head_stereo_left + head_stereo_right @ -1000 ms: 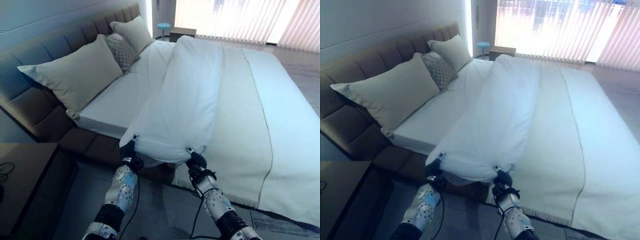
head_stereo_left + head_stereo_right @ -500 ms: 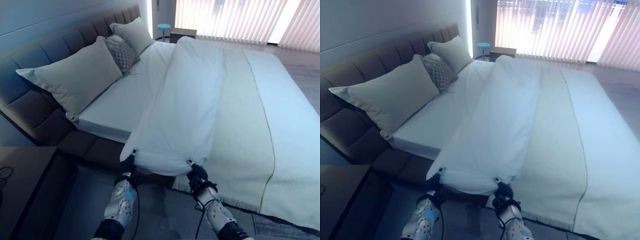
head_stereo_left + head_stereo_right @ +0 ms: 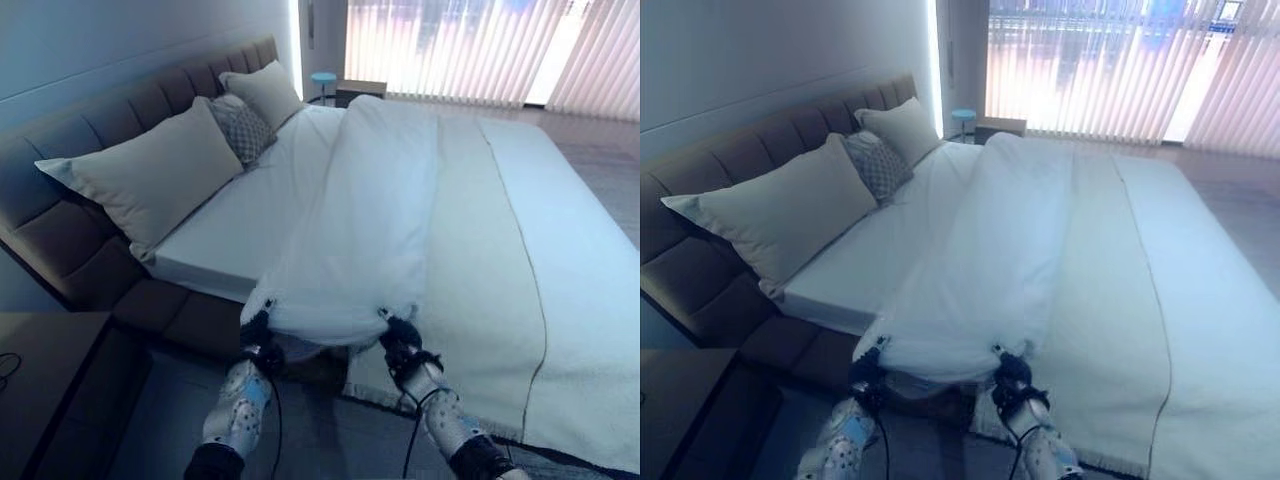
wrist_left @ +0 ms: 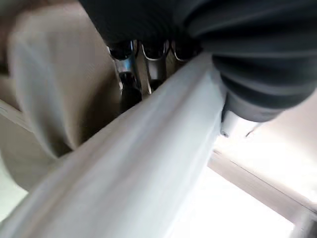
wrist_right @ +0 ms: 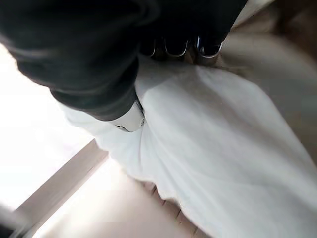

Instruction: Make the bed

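Left hand (image 3: 262, 335) and right hand (image 3: 400, 340) each clenched on near hem of white duvet (image 3: 365, 220), bunched down bed (image 3: 230, 210) centre. Pillows (image 3: 150, 170) at 10 o'clock. Advice: keep hem taut, hands level, draw toward 10 o'clock evenly.

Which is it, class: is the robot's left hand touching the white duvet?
Touching. In the left wrist view, the left hand has its fingers curled round the duvet's edge.
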